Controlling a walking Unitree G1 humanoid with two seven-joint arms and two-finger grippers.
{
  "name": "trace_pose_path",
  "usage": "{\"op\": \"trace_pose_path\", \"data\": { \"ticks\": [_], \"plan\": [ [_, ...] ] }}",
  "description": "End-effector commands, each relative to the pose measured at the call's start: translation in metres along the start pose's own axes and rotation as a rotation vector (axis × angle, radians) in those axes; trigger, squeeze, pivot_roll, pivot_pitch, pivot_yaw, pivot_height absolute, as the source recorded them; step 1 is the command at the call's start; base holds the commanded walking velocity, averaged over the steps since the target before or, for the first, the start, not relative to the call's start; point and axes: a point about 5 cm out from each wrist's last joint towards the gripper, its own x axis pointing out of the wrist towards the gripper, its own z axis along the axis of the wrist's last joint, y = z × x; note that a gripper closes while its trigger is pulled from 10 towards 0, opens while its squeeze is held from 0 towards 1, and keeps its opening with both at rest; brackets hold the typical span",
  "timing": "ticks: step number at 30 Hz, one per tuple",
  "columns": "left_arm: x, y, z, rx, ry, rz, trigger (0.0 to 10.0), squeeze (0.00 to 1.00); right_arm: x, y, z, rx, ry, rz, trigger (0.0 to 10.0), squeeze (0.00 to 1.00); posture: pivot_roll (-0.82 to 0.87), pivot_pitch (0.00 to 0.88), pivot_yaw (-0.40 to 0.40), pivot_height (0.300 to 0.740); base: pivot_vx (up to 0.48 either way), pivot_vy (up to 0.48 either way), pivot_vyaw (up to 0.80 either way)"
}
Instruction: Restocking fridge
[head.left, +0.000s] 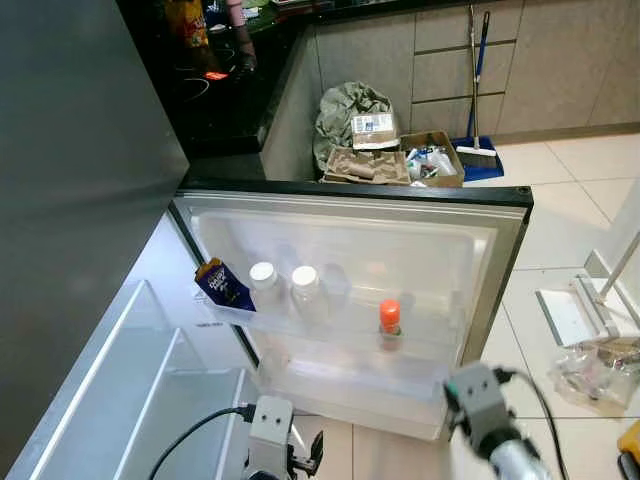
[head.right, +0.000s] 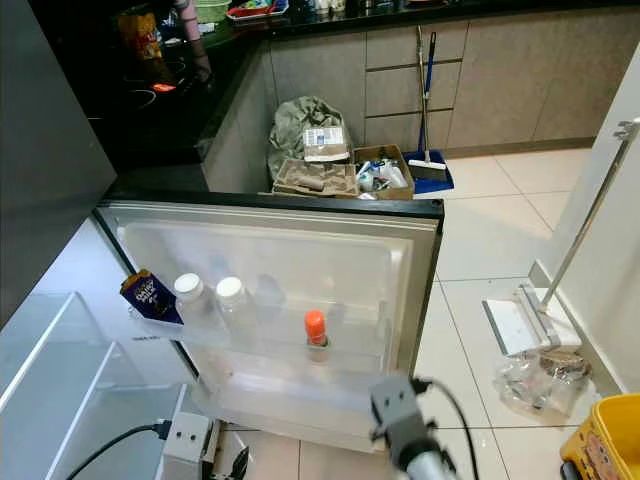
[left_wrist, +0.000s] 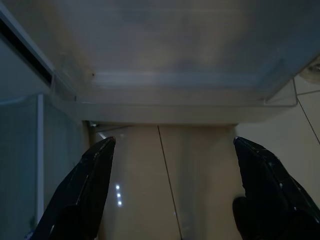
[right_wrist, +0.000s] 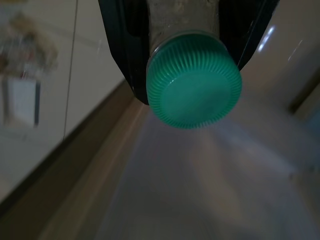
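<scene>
The fridge door (head.left: 350, 215) stands open in front of me. Its upper shelf (head.left: 330, 325) holds a blue snack packet (head.left: 222, 283), two white-capped bottles (head.left: 264, 283) (head.left: 304, 288) and an orange-capped bottle (head.left: 390, 322). The lower door shelf (head.left: 350, 380) looks bare. My right gripper (right_wrist: 192, 50) is shut on a clear bottle with a green cap (right_wrist: 194, 82), low down beside the door's right end, where my right arm (head.left: 480, 400) shows. My left gripper (left_wrist: 172, 142) hangs open below the door's underside, holding nothing.
The fridge's white interior shelves (head.left: 120, 380) are at my left. Behind the door are cardboard boxes (head.left: 395, 165), a stuffed bag (head.left: 345, 110), and a broom with a dustpan (head.left: 478, 150). On the tiles at right lie a flat mop (head.right: 525, 325), a plastic bag (head.right: 540, 380) and a yellow bucket (head.right: 605, 440).
</scene>
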Motion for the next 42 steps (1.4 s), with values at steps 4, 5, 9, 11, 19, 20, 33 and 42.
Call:
{"op": "trace_pose_path", "data": {
  "ticks": [4, 5, 9, 11, 19, 20, 33, 42],
  "plan": [
    [-0.003, 0.004, -0.007, 0.014, 0.04, 0.006, 10.0, 0.0, -0.012, 0.005, -0.017, 0.047, 0.055, -0.02, 10.0, 0.0, -0.05, 0.198, 0.116, 0.74, 0.0, 0.0, 0.0],
    [-0.003, 0.004, -0.007, 0.018, 0.042, 0.001, 10.0, 0.0, -0.015, 0.006, -0.02, 0.058, 0.059, -0.021, 10.0, 0.0, -0.05, 0.198, 0.116, 0.74, 0.0, 0.0, 0.0],
    [-0.003, 0.003, -0.007, 0.03, 0.046, -0.009, 10.0, 0.0, -0.021, 0.005, -0.026, 0.105, 0.071, -0.043, 10.0, 0.0, -0.06, 0.198, 0.123, 0.74, 0.0, 0.0, 0.0],
    [-0.002, 0.004, -0.008, 0.024, 0.054, -0.006, 10.0, 0.0, -0.025, 0.003, -0.031, 0.138, 0.089, -0.072, 10.0, 0.0, -0.06, 0.198, 0.127, 0.74, 0.0, 0.0, 0.0],
    [-0.001, 0.004, -0.008, 0.013, 0.066, -0.001, 10.0, 0.0, -0.036, 0.001, -0.045, 0.192, 0.14, -0.114, 10.0, 0.0, -0.07, 0.194, 0.126, 0.74, 0.0, 0.0, 0.0],
    [0.0, 0.004, -0.008, 0.013, 0.066, -0.001, 10.0, 0.0, -0.037, 0.001, -0.046, 0.196, 0.146, -0.115, 10.0, 0.0, -0.07, 0.194, 0.126, 0.74, 0.0, 0.0, 0.0],
    [0.0, 0.003, -0.01, 0.034, 0.091, -0.008, 10.0, 0.0, -0.054, -0.002, -0.067, 0.268, 0.243, -0.15, 10.0, 0.0, -0.07, 0.199, 0.134, 0.74, 0.0, 0.0, 0.0],
    [0.0, 0.0, -0.011, 0.015, 0.092, -0.019, 10.0, 0.0, -0.055, -0.001, -0.067, 0.277, 0.249, -0.136, 10.0, 0.0, -0.07, 0.198, 0.131, 0.74, -0.075, 0.0, 0.0]
  ]
}}
